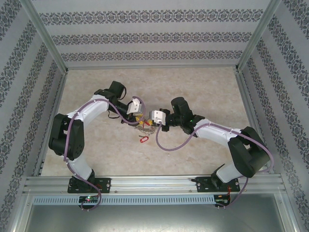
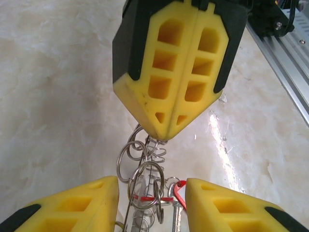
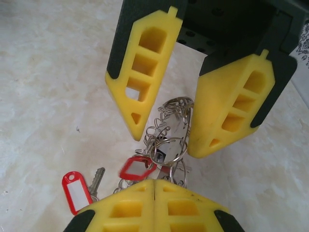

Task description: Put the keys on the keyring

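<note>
The keyring (image 2: 145, 169) — thin silvery wire loops tangled with a small coil — is seen near the middle of the worktop (image 1: 203, 92). It is pinched at one end by the right gripper (image 2: 161, 134), whose yellow honeycombed pads are pressed tight together. The left gripper (image 3: 166, 140) is partly open, a pad on either side of the loops. One key (image 3: 77, 191) — red plastic head, white label, silver blade — is laid flat on the marbled beige surface just toward the near edge. A second red head (image 3: 137, 167) is caught among the loops. Bare worktop is left open toward the far edge and both side edges.
</note>
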